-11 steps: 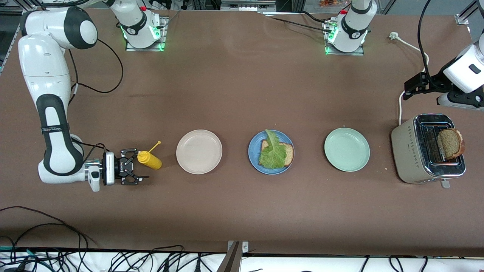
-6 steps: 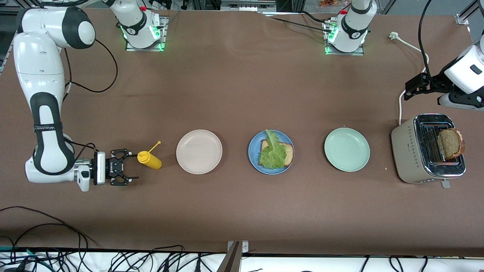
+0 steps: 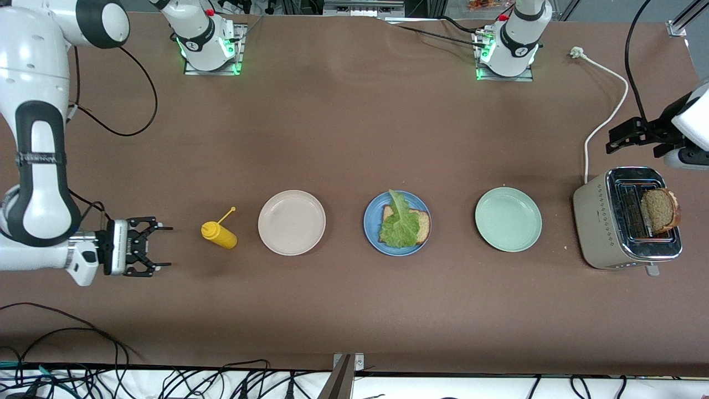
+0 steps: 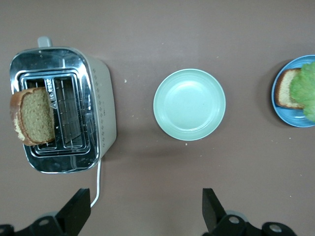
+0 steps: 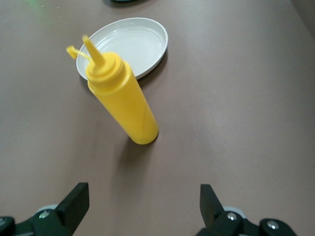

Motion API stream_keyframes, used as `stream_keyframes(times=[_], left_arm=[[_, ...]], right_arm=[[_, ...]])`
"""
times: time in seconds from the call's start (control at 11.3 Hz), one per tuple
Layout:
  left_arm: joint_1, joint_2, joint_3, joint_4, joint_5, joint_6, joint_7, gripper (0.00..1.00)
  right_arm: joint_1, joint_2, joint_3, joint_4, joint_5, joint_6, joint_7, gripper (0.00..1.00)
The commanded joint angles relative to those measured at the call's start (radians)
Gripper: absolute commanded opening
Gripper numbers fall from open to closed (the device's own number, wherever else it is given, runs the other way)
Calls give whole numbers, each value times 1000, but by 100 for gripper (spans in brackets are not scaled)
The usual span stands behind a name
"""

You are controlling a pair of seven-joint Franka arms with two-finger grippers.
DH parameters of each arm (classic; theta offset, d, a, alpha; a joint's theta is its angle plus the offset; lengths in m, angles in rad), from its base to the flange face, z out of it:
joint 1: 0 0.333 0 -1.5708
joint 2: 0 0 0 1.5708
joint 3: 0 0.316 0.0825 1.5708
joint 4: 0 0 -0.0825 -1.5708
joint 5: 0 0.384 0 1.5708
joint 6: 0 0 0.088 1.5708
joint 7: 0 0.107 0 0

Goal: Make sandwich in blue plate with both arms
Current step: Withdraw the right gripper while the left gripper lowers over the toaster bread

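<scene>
1. Left end effector (image 3: 612, 139) open, empty, over the table by the toaster (image 3: 592, 221); right end effector (image 3: 160, 247) open, backing away from the yellow bottle (image 3: 220, 234).
2. Second bread slice (image 3: 659, 210) upright in the toaster slot: light, crumbly; pinch the exposed crust gently.
3. Blue plate (image 3: 371, 231) holds a bread slice (image 3: 423, 225) under lettuce (image 3: 399, 227), limp.

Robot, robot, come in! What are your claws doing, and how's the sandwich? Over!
Both claws open, empty: right claw beside yellow squeeze bottle; left claw above silver toaster. Round blue plate holds brown bread slice, green lettuce leaf. Second slice in toaster.

High front overview — wrist cameras look down closer.
</scene>
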Motion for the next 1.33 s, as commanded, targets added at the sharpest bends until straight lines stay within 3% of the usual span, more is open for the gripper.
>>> stream_keyframes(times=[0.0, 0.36, 0.71, 0.89, 1.24], left_arm=[[55, 101, -1, 105, 19, -5, 24, 100], [153, 244, -1, 227, 16, 31, 249, 100], [234, 324, -1, 227, 12, 177, 305, 100], [273, 383, -1, 227, 10, 292, 305, 100], [283, 451, 1, 221, 22, 306, 302, 100]], right_arm=[[35, -157, -38, -130, -75, 8, 250, 100], [93, -330, -60, -226, -215, 65, 630, 100], [126, -484, -61, -317, -381, 102, 1021, 100], [130, -560, -60, -378, -417, 113, 1215, 100], [184, -729, -31, -516, -546, 136, 1548, 100]])
